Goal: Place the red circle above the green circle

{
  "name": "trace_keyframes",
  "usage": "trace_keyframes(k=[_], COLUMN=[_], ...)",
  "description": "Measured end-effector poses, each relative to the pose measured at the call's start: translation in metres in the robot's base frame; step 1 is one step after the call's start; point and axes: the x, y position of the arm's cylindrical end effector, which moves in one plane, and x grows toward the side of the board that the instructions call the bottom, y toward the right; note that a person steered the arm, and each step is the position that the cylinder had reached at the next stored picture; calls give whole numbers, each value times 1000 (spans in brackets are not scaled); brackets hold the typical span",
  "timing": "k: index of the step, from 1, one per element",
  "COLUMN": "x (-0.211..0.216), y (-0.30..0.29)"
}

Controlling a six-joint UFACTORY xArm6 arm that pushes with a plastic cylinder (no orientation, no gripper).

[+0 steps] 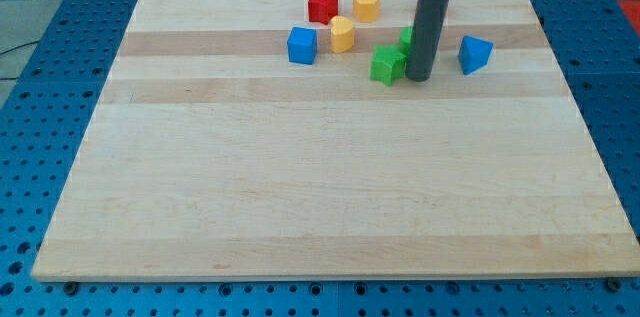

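My tip (418, 79) rests on the wooden board (320, 187) near the view's top, just right of a green star (387, 64) and touching or almost touching it. A second green block (406, 37) peeks out from behind the rod's left side; its shape is mostly hidden. No red circle shows; the rod may be hiding it. The only red block I see is a red star (322, 4) at the top edge, to the upper left of my tip.
A yellow hexagon (366, 3) sits right of the red star. A yellow block (342, 33) and a blue cube (301, 45) lie left of the green star. A blue wedge-like block (475, 54) lies right of my tip. A blue perforated table (60, 77) surrounds the board.
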Motion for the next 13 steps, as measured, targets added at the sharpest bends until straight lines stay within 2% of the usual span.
trace_keyframes(k=[1,2,3,4,5,9,11,13], x=[-10,-10,4,5,3,-79,-108,-111], y=[-41,-50,-16,81,120,84,123,81])
